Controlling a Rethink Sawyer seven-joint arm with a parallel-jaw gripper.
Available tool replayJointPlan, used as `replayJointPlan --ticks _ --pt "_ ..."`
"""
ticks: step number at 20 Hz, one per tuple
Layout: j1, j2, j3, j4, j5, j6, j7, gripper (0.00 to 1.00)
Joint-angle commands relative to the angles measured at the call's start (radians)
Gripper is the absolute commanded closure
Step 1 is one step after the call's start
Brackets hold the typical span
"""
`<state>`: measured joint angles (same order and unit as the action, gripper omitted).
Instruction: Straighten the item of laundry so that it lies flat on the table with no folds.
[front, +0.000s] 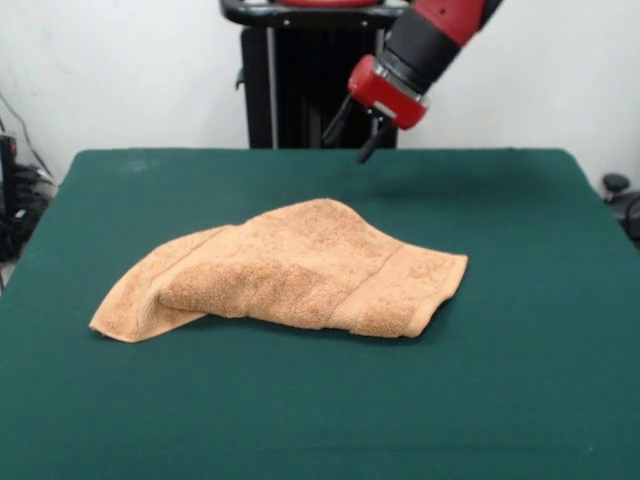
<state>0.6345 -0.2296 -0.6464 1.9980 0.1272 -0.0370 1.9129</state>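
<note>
Gripper (352, 128): fingers apart, empty, raised.
Hand towel (290, 272): orange-tan, folded over itself, below and nearer the camera than the gripper.
Table (520, 330): green cloth.

Orange-tan towel (290, 270) rumpled, folded over itself, mid green table (520, 380); ribbed band on right end.

Bright, even light — soft shadow under towel (290, 270); slight overall softness.
</note>
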Motion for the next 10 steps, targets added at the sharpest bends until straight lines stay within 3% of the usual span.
replayJointPlan --ticks 1,10 --pt "0.045 0.136 0.091 -0.111 0.181 -0.073 0.274 0.00" --pt "0.062 0.180 0.105 -0.129 0.275 -0.090 0.257 0.00"
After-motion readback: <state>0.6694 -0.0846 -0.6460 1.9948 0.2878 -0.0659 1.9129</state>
